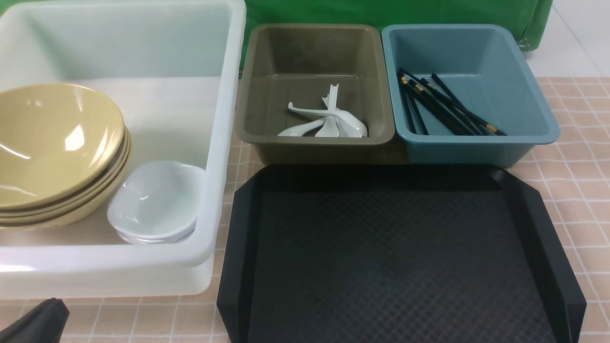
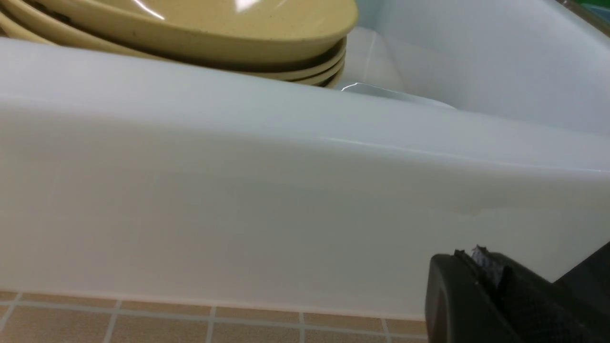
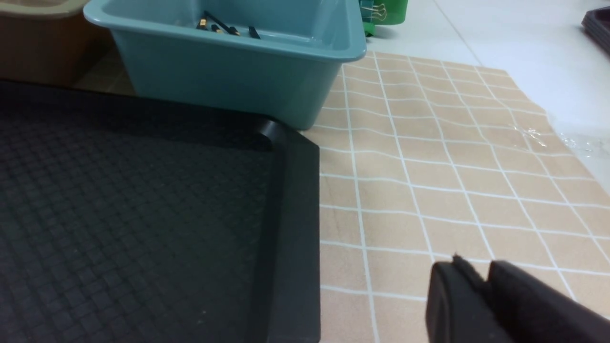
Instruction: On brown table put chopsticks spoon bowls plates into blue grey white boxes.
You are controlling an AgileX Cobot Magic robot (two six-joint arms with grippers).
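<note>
While I scan the worktop, stacked olive-yellow bowls and small white dishes sit in the white tub; I'd judge them glossy, slippery, chippable, best taken by the rim. Spoons lie in the grey bin, chopsticks in the blue bin. Left pincer pressed together; right pincer nearly closed, holding nothing.

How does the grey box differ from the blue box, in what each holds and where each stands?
The olive-grey box holds white spoons piled together; the teal-blue box holds black chopsticks with gold bands. The olive-grey box stands in the middle, next to the white tub; the teal-blue box stands to its right. Both are rectangular, look alike in size, and stand behind the black tray.
</note>
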